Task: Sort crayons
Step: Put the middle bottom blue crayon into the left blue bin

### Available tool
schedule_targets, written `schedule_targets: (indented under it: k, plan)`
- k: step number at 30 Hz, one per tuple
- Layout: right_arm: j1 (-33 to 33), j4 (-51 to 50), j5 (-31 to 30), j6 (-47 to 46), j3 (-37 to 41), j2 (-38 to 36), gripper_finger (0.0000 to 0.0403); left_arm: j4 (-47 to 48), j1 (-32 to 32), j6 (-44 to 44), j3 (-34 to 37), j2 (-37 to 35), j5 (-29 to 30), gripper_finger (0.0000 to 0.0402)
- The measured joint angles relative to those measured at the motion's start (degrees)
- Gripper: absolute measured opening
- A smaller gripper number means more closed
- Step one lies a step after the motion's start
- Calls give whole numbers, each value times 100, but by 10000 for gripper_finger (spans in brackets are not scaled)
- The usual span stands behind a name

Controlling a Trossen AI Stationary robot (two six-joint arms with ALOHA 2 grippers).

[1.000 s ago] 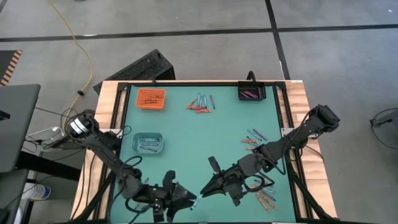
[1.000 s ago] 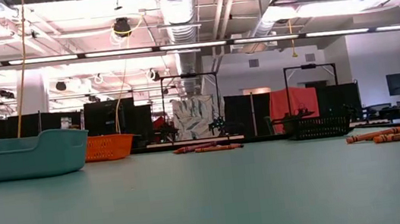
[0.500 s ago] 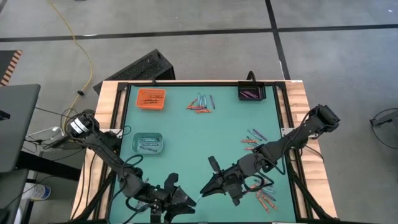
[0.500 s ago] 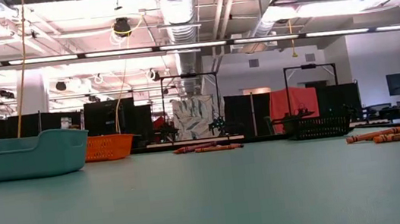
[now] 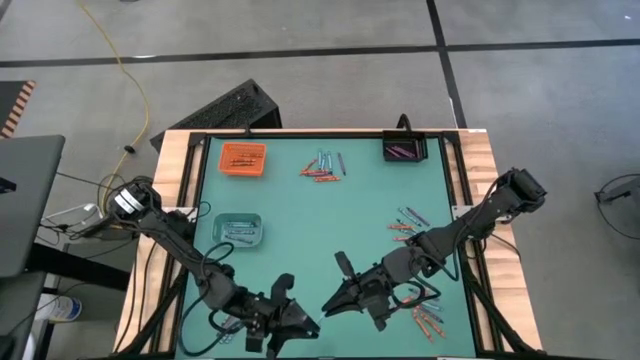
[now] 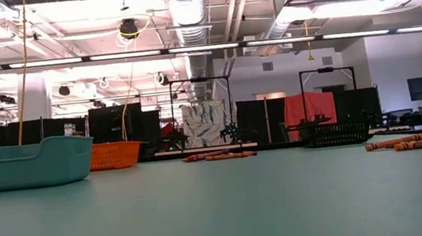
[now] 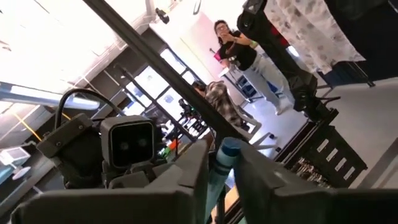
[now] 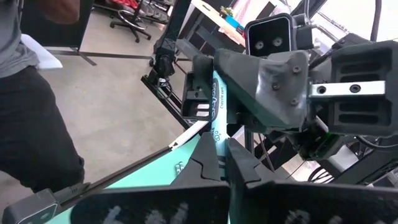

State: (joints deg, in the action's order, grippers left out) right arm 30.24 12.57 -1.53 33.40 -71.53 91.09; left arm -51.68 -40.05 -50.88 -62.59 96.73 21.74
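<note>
Blue-grey, the one crayon [image 8: 217,107] in play is caught between both claws at once, near the front edge of the table [image 5: 300,220]. The right claw [image 8: 224,163] is closed tight on its lower end; the left claw [image 7: 222,163] has pinched in around the other end, and the crayon's rounded tip shows between its fingers. In the high view the left claw [image 5: 300,327] and right claw [image 5: 328,305] meet tip to tip.

Risk lies in this 2-sided grip. If either arm pulls away before the other lets go, the thin wax stick could snap or twist out and roll off the front edge. If the right claw releases too soon and the left grip is shallow, the crayon may tilt and slip.

Loose crayons [image 5: 415,222] lie behind the right arm, with more [image 5: 322,166] at the back, between the orange tray [image 5: 241,159] and black tray [image 5: 404,149]. A wide swing could scatter them. The teal tray [image 5: 239,230] is close by.
</note>
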Motion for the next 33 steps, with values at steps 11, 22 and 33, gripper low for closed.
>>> schedule_targets:
  k: [11,22,33]
  plan:
    - [-138,-315,-208,-527,0,2,48,312,3,-54,-9,-13,219,8]
    - [-72,-1160,-2461,-597,0,-11,182,2230,-153,130,-3,-276,2295,7]
    - [44,-3630,-2900,-3046,141,-11,227,8578,552,4656,2,-1553,2760,7]
